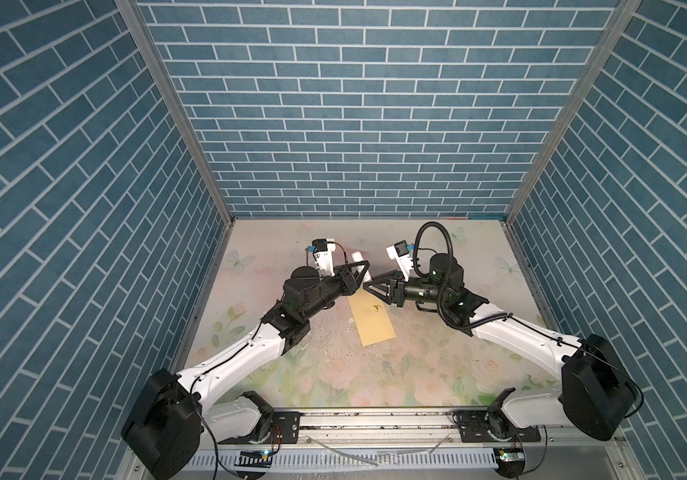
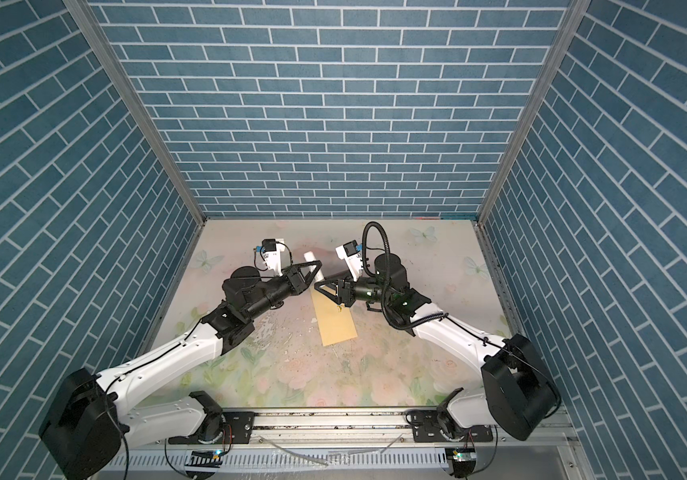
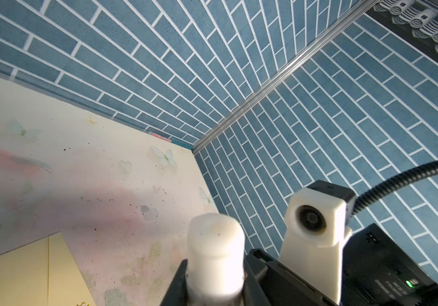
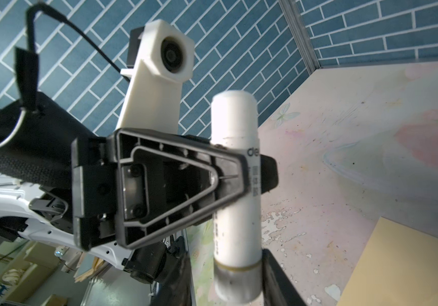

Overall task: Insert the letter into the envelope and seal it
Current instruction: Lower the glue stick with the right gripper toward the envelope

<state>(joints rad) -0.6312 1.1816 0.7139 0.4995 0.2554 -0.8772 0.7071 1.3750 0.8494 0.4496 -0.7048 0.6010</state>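
Blue brick-pattern walls around a floral table (image 1: pixel 333 374). L claw (image 1: pixel 364 268) clamps a white glue stick (image 4: pixel 236 122) mid-body. R claw (image 1: pixel 368 286) straddles its envelope-side end; can't tell if it pinches. In both top views the yellow envelope (image 1: pixel 373 320) lies flat at 6 o'clock from both claws, long axis approx 11-to-5, far end beneath them, arms abt equally near. No letter visible, likely inside.

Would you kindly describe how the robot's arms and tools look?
The left arm and right arm are white shells with black joints and black shoulder housings. The left tool and right tool are black, with triangular hollow fingers and white camera mounts. A black corrugated hose loops over the right arm; black cables follow both.
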